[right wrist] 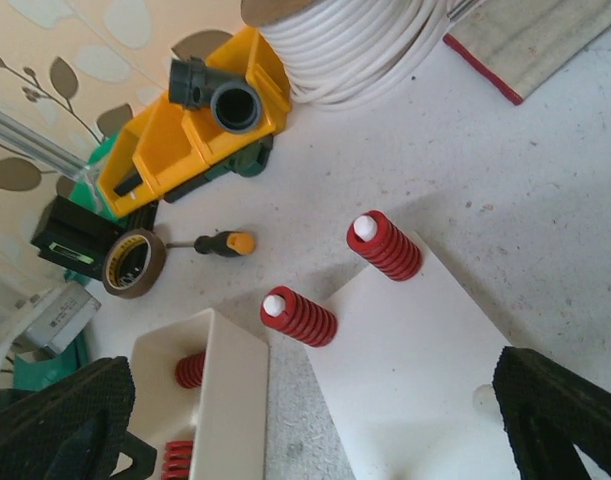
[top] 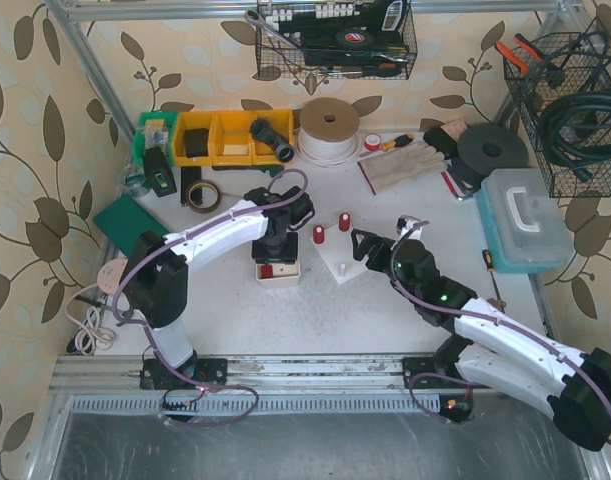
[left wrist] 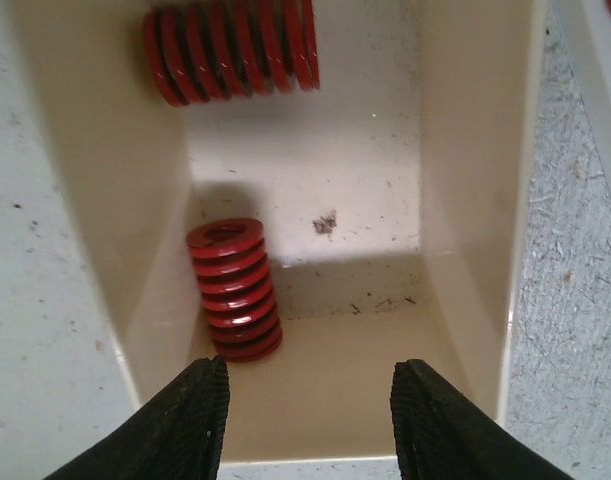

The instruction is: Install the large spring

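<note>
A cream box holds two red springs. The larger spring lies on its side at the far end. A smaller spring lies on its side by the left wall. My left gripper hangs over the near end of the box, open, with nothing between its fingers. The white plate carries two red springs on pegs and a bare peg. My right gripper stands open just right of the plate, holding nothing.
Yellow bins, a tape roll and a coil of white cord sit at the back. A small screwdriver lies beyond the box. A blue-lidded case stands at the right.
</note>
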Controlling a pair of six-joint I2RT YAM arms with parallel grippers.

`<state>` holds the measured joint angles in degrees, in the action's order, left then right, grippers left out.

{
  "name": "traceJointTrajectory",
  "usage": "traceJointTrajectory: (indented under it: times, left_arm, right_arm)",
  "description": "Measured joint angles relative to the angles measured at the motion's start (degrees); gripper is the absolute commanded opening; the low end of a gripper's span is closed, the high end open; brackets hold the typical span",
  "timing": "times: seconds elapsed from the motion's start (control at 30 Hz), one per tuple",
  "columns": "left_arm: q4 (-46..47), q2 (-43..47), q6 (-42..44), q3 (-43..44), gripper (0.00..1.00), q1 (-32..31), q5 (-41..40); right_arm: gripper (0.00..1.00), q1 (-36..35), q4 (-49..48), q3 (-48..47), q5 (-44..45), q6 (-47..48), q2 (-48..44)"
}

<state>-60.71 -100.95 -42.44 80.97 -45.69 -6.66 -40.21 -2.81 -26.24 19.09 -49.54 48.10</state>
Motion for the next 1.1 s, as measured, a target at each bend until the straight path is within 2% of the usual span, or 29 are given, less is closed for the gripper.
traceJointTrajectory:
  times: [0.07,0.27,0.43,0.53,0.67,0.77,0.93,1.1]
  left_arm:
    - [1.2,0.0,-0.4,-1.0,0.45,-0.2,1.0]
    - [2.1,-0.1,-1.1,-0.8,0.45,-0.6,2.1]
    - [0.7,1.1,-1.1,1.7,0.47,-0.4,-0.3]
    - [0.8,5.2,-0.9,0.8,0.47,0.8,-1.2]
    - [4.4,16.7,0.0,-7.3,0.52,6.3,-0.2]
    - [7.5,25.9,1.5,-13.4,0.58,10.8,0.7]
    - [15.3,36.8,3.5,-23.2,0.67,12.4,2.8]
    - [21.3,45.3,3.4,-33.7,0.68,15.5,2.5]
  right_arm:
    - [0.96,0.0,0.3,-0.1,-0.3,0.7,1.3]
    - [0.94,0.0,4.4,-4.8,-3.1,3.0,5.7]
    - [0.91,0.0,14.9,-16.1,-9.2,4.0,10.5]
    - [0.85,0.0,19.8,-21.9,-14.4,3.5,14.1]
    - [0.82,-0.2,25.9,-27.9,-21.2,2.9,21.6]
    - [0.82,-1.8,31.6,-34.1,-23.0,3.6,28.8]
    - [0.81,-3.8,37.6,-42.6,-23.9,4.2,39.1]
    - [0.79,-4.9,42.0,-46.2,-23.0,4.2,46.4]
